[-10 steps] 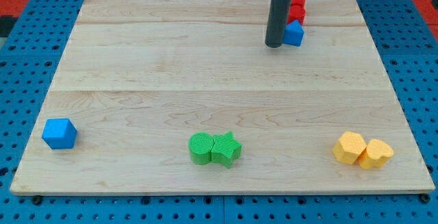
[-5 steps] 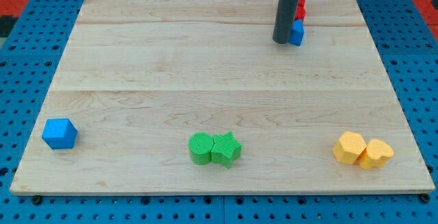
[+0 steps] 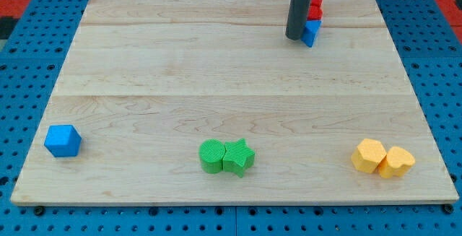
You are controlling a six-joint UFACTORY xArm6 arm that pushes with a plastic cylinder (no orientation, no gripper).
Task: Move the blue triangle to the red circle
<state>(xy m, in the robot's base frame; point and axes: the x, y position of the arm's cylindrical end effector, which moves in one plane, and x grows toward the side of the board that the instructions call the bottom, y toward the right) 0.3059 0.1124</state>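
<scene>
My dark rod stands near the view's top, right of centre, and my tip rests on the board against the left side of the blue triangle. The rod hides the triangle's left part. Red blocks sit just above the triangle, touching it; their shapes are mostly hidden, so I cannot tell which is the circle.
A blue cube lies at the view's lower left. A green round block and a green star touch at the bottom centre. Two yellow blocks touch at the lower right. The wooden board sits on blue pegboard.
My tip moved a little right and toward the view's top. The blue triangle slid slightly up, closer against the red blocks.
</scene>
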